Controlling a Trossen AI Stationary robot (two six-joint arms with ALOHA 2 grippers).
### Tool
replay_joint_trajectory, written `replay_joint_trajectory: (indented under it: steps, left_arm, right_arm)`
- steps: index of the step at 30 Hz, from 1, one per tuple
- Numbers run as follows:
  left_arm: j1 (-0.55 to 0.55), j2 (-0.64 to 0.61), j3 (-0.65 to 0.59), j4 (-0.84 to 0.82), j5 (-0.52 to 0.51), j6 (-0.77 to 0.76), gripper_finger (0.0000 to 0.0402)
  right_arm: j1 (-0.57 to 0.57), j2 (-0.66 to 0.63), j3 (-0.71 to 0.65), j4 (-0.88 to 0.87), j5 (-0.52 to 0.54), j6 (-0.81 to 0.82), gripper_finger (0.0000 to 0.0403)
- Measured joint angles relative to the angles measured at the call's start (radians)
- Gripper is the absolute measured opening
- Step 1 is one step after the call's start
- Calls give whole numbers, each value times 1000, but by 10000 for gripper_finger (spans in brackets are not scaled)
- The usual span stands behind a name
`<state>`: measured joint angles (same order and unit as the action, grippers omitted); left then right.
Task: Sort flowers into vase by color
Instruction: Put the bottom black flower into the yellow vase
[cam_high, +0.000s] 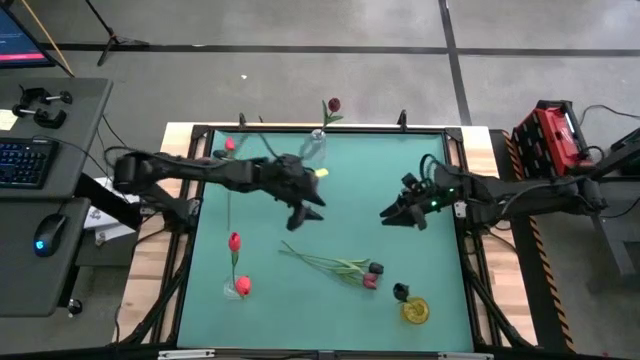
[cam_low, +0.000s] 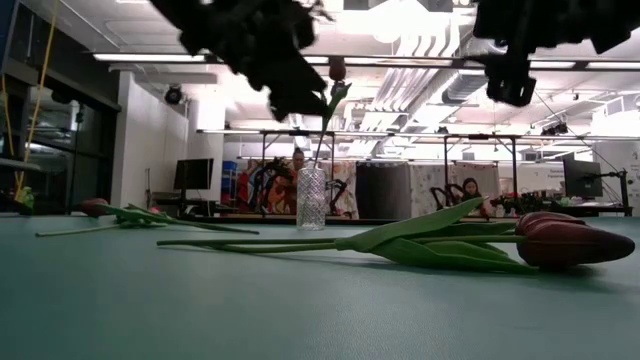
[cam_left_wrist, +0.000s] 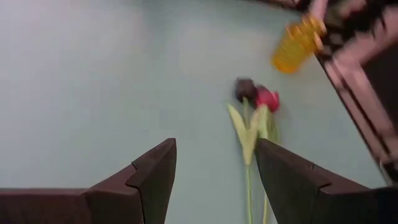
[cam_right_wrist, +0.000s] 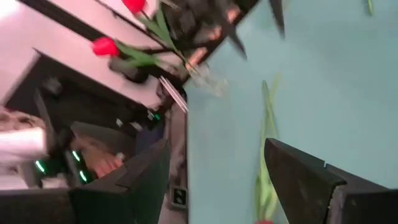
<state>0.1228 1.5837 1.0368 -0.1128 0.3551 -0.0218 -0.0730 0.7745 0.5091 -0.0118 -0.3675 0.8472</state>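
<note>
Several flowers (cam_high: 335, 265) lie on the green mat near the middle, their stems side by side and a dark head and a pink head (cam_left_wrist: 258, 94) at the right end. They also show in the low view (cam_low: 450, 240). My left gripper (cam_high: 305, 212) hovers open and empty above the mat, on the far side of them; its open fingers show in the left wrist view (cam_left_wrist: 214, 180). My right gripper (cam_high: 392, 214) hovers open and empty to their far right, and its fingers show in the right wrist view (cam_right_wrist: 214, 180). A clear vase (cam_high: 316, 148) at the far edge holds a dark maroon flower (cam_high: 333, 104).
A clear vase (cam_high: 236, 289) at the near left holds red-pink flowers (cam_high: 234, 241). A yellow vase (cam_high: 415, 311) at the near right holds a dark flower (cam_high: 400, 292). Another red-pink head (cam_high: 229, 145) shows at the far left. People sit in the room beyond the table (cam_low: 470, 190).
</note>
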Motion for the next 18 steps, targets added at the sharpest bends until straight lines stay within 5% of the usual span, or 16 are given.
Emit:
replay_joint_trajectory:
  steps: [9,18]
  left_arm:
    - [-163,284,175,-16,7,256,209]
    - [-263,400,186,1,-143,270,209]
  right_arm:
    - [-7,-155,0,35,8,72,248]
    - [-7,-200,0,-33,12,-7,248]
